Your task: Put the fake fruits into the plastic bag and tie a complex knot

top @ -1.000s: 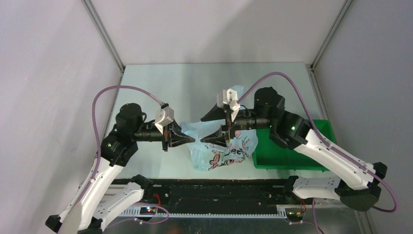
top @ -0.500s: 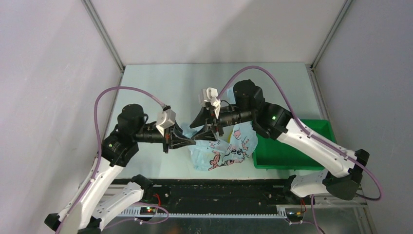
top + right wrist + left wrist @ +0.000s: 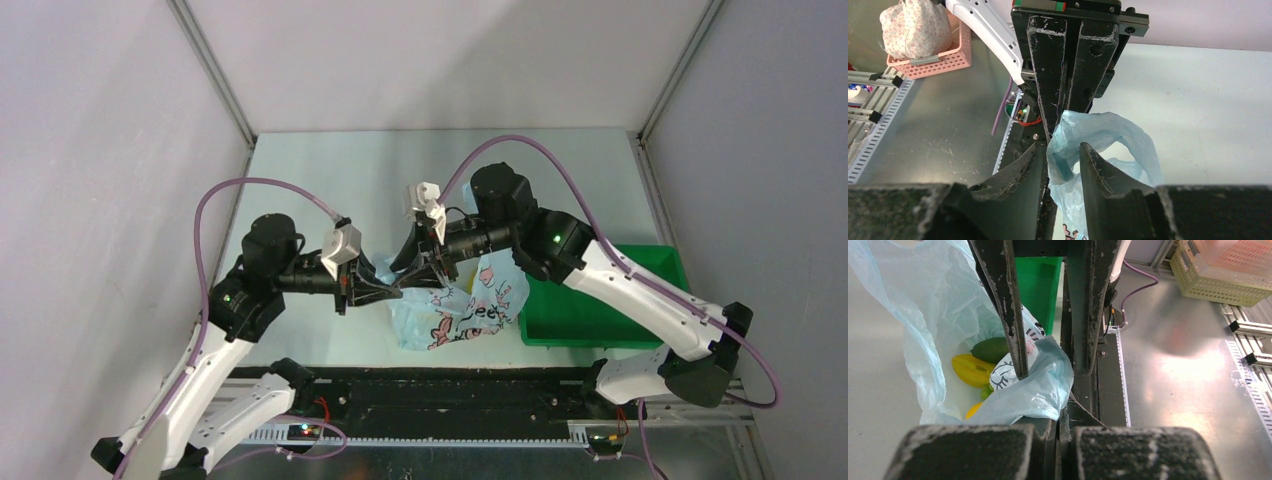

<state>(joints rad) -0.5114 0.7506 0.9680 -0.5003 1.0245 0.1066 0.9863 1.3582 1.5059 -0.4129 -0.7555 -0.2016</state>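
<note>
The light-blue plastic bag (image 3: pixel 465 310) lies at the table's middle with its mouth lifted toward the left. My left gripper (image 3: pixel 392 291) is shut on the bag's edge (image 3: pixel 1043 390). My right gripper (image 3: pixel 412 272) is open, its two fingers either side of a bag handle loop (image 3: pixel 1108 132). In the left wrist view the bag holds a yellow fruit (image 3: pixel 970 369), a dark green fruit (image 3: pixel 990 349) and a bit of light-green grapes (image 3: pixel 984 392). The two grippers are nearly tip to tip.
A rigid green tray (image 3: pixel 590 310) sits right of the bag, under the right arm. A black rail (image 3: pixel 430 400) runs along the near edge. A pink basket (image 3: pixel 933 55) and a pale crate (image 3: pixel 1218 275) stand beyond the table.
My right arm has swung left and its open fingers now straddle the bag handle next to the left gripper. The left gripper has stayed shut on the bag.
</note>
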